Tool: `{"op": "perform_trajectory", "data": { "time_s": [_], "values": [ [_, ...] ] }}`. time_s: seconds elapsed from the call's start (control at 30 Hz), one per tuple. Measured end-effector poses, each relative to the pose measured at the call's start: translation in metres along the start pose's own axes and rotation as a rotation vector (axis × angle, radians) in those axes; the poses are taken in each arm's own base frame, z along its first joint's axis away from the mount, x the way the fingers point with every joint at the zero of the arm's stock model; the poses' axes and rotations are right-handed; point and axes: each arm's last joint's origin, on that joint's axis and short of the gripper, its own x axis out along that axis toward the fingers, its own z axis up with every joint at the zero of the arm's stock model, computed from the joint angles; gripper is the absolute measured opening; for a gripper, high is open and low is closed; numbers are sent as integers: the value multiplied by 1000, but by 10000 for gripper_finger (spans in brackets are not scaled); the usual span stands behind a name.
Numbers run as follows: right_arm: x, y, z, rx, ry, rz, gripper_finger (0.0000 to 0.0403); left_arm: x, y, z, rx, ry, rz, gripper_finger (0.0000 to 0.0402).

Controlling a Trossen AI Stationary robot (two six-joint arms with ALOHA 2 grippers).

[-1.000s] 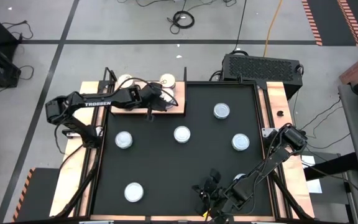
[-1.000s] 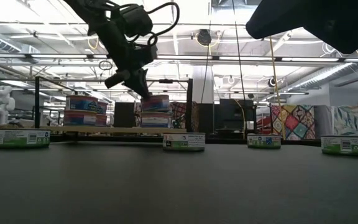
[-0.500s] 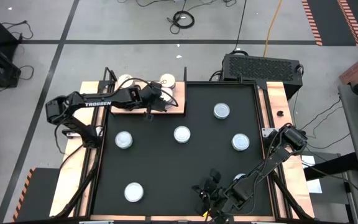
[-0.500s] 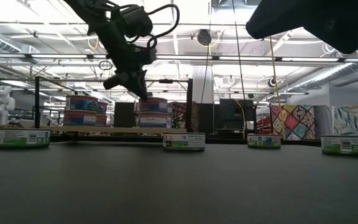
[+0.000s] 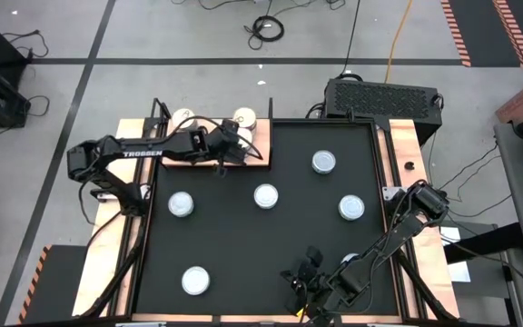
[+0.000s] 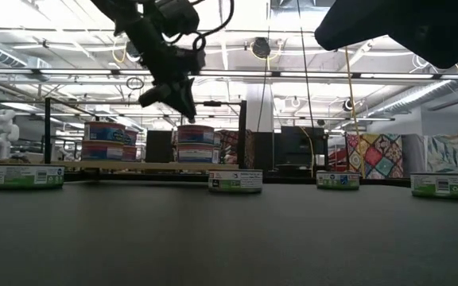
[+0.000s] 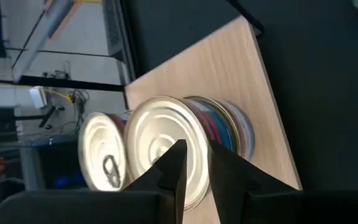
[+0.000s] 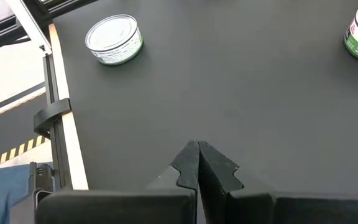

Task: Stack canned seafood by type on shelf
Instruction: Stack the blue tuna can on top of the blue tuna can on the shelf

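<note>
The shelf (image 5: 260, 153) sat at the far left corner of the surface (image 5: 271, 272) and held four stacks of cans (image 6: 196, 144), so that part looked done. The left gripper (image 6: 168, 93) hung just above one stack, fingers a little apart and empty. Six green-label cans (image 5: 265, 195) waited on the surface, and the right gripper (image 8: 197, 167) rested near the front edge, fingers together.

My views are evenly lit from overhead ceiling strip lights (image 6: 46, 20); can lids (image 7: 160, 146) glare, edges soft.

Left claw (image 6: 173, 94) hangs slightly parted; right claw (image 8: 197, 163) rests pressed together.
</note>
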Motion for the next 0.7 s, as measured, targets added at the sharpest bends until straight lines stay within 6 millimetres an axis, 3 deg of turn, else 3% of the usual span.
{"op": "perform_trajectory", "data": {
  "time_s": [0.2,0.37,0.7],
  "values": [
    [0,0,0,-1,2,-1,0,-26,7,4,-105,-69,2,68],
    [0,1,-1,8,33,20,0,-44,17,-14,-210,-46,-2,68],
    [5,-2,4,25,39,13,0,-21,42,-57,-331,115,39,67]
  ]
}}
